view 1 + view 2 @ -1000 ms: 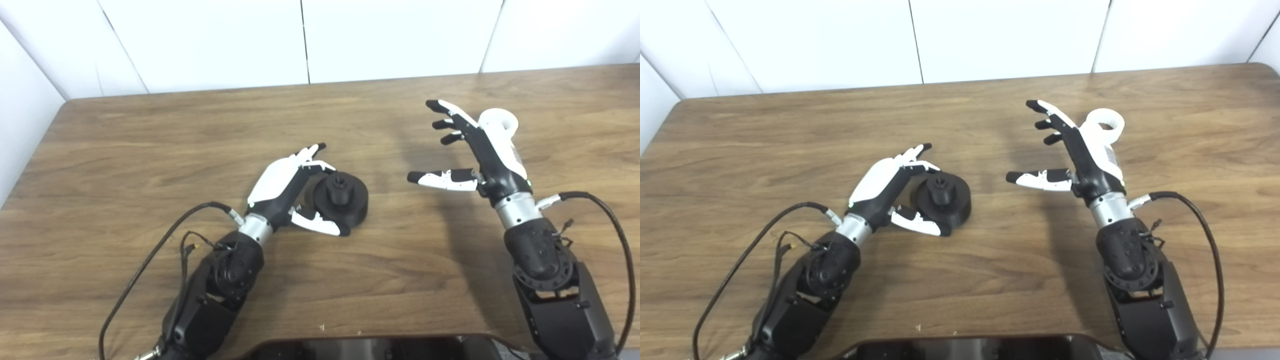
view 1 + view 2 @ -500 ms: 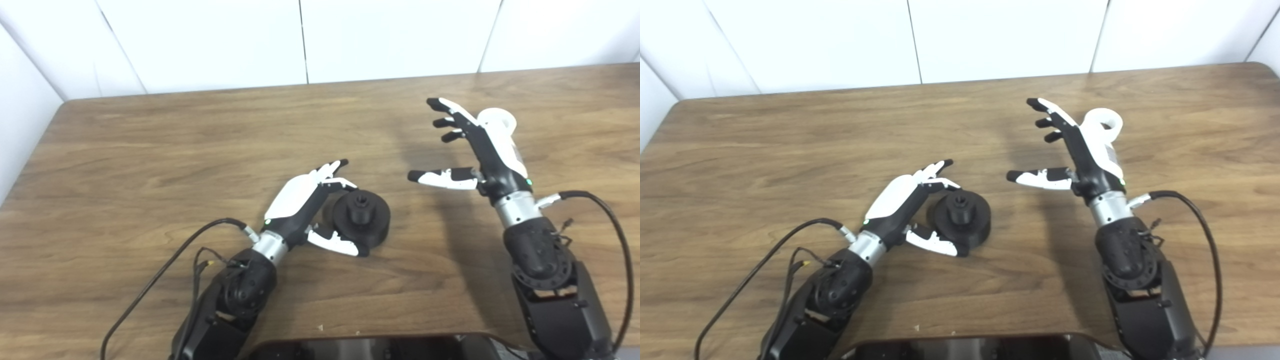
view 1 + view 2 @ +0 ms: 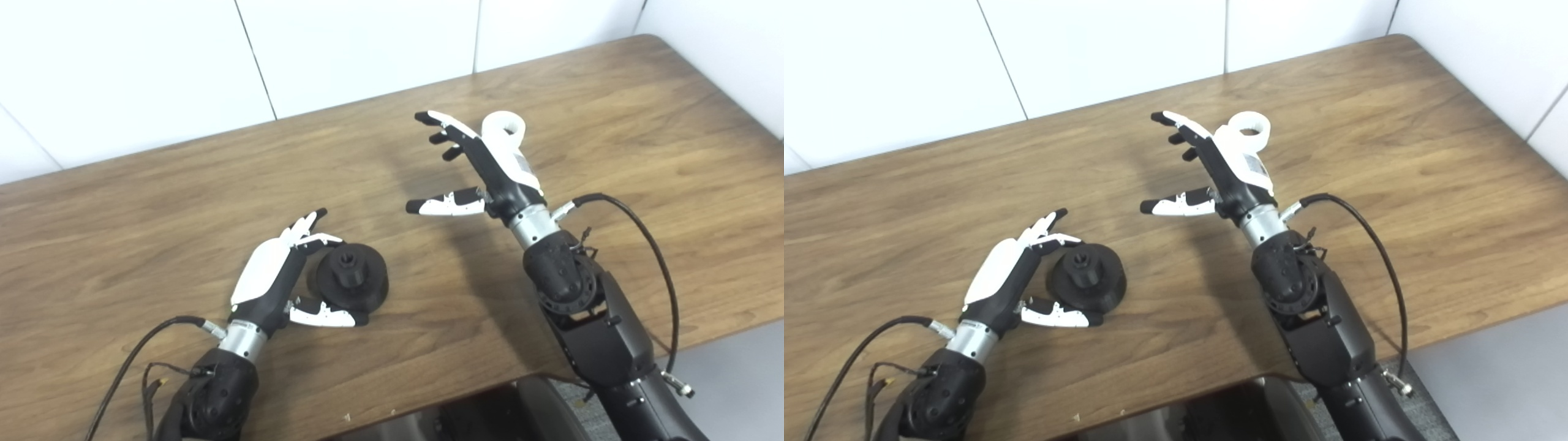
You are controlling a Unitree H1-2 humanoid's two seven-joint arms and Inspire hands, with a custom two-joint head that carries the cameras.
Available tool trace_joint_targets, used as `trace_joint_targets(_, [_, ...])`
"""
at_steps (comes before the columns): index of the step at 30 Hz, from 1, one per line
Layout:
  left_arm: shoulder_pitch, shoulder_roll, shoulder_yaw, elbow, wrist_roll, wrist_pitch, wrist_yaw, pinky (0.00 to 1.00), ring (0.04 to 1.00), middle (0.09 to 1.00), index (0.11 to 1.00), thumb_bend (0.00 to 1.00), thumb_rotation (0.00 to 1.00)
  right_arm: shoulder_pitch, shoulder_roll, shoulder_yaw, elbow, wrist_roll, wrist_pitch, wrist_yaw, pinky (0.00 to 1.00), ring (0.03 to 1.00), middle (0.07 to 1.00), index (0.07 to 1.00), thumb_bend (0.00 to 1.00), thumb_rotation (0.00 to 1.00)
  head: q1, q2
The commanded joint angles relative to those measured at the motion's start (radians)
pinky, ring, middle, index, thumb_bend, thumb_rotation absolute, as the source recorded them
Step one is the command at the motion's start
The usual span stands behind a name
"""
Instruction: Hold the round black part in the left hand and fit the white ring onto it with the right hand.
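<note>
Wooden table [image 3: 184,184], bearing: right hand [image 3: 490,168] raised, fingers spread and empty; left hand [image 3: 272,278] cupped around round black part [image 3: 349,282], grasp made; white ring [image 3: 503,127] behind right hand, apparently next to be reached.

Two head cameras, side by side, both look down and forward onto the desk [image 3: 184,184] from above its near edge. View tilted: the desk's far edge runs up toward the right, white wall panels [image 3: 355,49] behind. Both arms enter from the bottom edge. Middle range: desk fills most of each picture. Left eye view sits a little left, so everything falls further right in it than in the right eye view. Shared: nearly the whole scene, including the desk's far right corner [image 3: 1402,40] and floor [image 3: 1488,380] at lower right.
</note>
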Motion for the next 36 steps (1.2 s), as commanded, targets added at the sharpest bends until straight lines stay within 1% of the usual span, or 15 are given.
trace_joint_targets(1, [-0.024, 0.011, 0.007, 0.009, 0.007, -0.009, -0.005, 1.0, 1.0, 1.0, 0.604, 0.97, 0.35, -0.058, -0.016, -0.015, -0.044, -0.022, -0.003, -0.026, 0.67, 0.794, 0.879, 0.868, 0.78, 0.27, -0.004, -0.001])
trace_joint_targets(3, [-0.025, 0.011, 0.01, 0.008, 0.007, -0.005, -0.01, 1.0, 1.0, 1.0, 0.604, 0.97, 0.35, -0.072, -0.03, -0.019, -0.04, -0.056, 0.007, -0.031, 0.68, 0.797, 0.878, 0.862, 0.78, 0.27, -0.008, -0.001])
trace_joint_targets(5, [-0.026, 0.011, 0.013, 0.005, 0.005, -0.001, -0.015, 1.0, 1.0, 1.0, 0.603, 0.97, 0.34, -0.09, -0.047, -0.022, -0.029, -0.097, 0.007, -0.041, 0.68, 0.807, 0.88, 0.854, 0.77, 0.3, -0.014, -0.003])
trace_joint_targets(8, [-0.027, 0.013, 0.02, 0.002, -0.002, 0.002, -0.022, 1.0, 1.0, 1.0, 0.603, 0.97, 0.34, -0.135, -0.093, -0.025, -0.013, -0.186, 0.056, -0.019, 0.69, 0.846, 0.91, 0.859, 0.78, 0.36, -0.022, -0.007])
trace_joint_targets(12, [-0.027, 0.012, 0.024, 0.006, -0.002, -0.01, -0.023, 1.0, 1.0, 1.0, 0.604, 0.98, 0.35, -0.211, -0.168, -0.022, 0.036, -0.286, 0.154, 0.05, 0.71, 0.904, 0.961, 0.849, 0.85, 0.44, -0.033, -0.011])
trace_joint_targets(15, [-0.027, 0.011, 0.025, 0.005, 0.001, -0.018, -0.024, 1.0, 1.0, 1.0, 0.602, 0.98, 0.35, -0.268, -0.218, -0.018, 0.082, -0.328, 0.225, 0.117, 0.77, 0.947, 0.992, 0.851, 0.89, 0.5, -0.034, -0.012])
trace_joint_targets(18, [-0.026, 0.009, 0.029, -0.002, -0.003, -0.007, -0.034, 1.0, 1.0, 1.0, 0.605, 0.98, 0.36, -0.314, -0.253, -0.014, 0.139, -0.339, 0.264, 0.147, 0.79, 0.956, 1.0, 0.847, 0.92, 0.5, -0.032, -0.011])
trace_joint_targets(21, [-0.026, 0.008, 0.03, 0.003, -0.001, -0.018, -0.028, 1.0, 1.0, 1.0, 0.604, 0.98, 0.37, -0.343, -0.275, -0.01, 0.181, -0.338, 0.29, 0.163, 0.81, 0.968, 1.0, 0.853, 0.92, 0.49, -0.029, -0.013])
trace_joint_targets(26, [-0.027, 0.01, 0.032, 0.004, 0.008, -0.019, -0.024, 1.0, 1.0, 1.0, 0.6, 0.97, 0.36, -0.377, -0.312, -0.001, 0.251, -0.333, 0.3, 0.164, 0.8, 0.969, 1.0, 0.86, 0.93, 0.49, -0.027, -0.014])
trace_joint_targets(30, [-0.027, 0.008, 0.035, 0.003, 0.005, -0.015, -0.028, 1.0, 1.0, 1.0, 0.597, 0.97, 0.35, -0.397, -0.342, 0.017, 0.294, -0.334, 0.315, 0.187, 0.82, 0.98, 1.0, 0.879, 0.99, 0.55, -0.025, -0.016])
trace_joint_targets(33, [-0.025, 0.007, 0.034, -0.001, 0.009, -0.011, -0.03, 1.0, 1.0, 1.0, 0.599, 0.97, 0.35, -0.409, -0.366, 0.031, 0.311, -0.311, 0.334, 0.25, 0.86, 0.996, 1.0, 0.896, 1.0, 0.57, -0.02, -0.017])
trace_joint_targets(35, [-0.024, 0.008, 0.034, -0.003, 0.011, -0.008, -0.032, 1.0, 1.0, 1.0, 0.6, 0.97, 0.35, -0.409, -0.375, 0.039, 0.317, -0.298, 0.338, 0.277, 0.85, 1.0, 1.0, 0.91, 1.0, 0.62, -0.018, -0.016])
trace_joint_targets(36, [-0.023, 0.008, 0.035, -0.003, 0.011, -0.008, -0.032, 1.0, 1.0, 1.0, 0.6, 0.97, 0.35, -0.408, -0.378, 0.042, 0.32, -0.291, 0.34, 0.288, 0.85, 1.0, 1.0, 0.912, 1.0, 0.63, -0.016, -0.014])
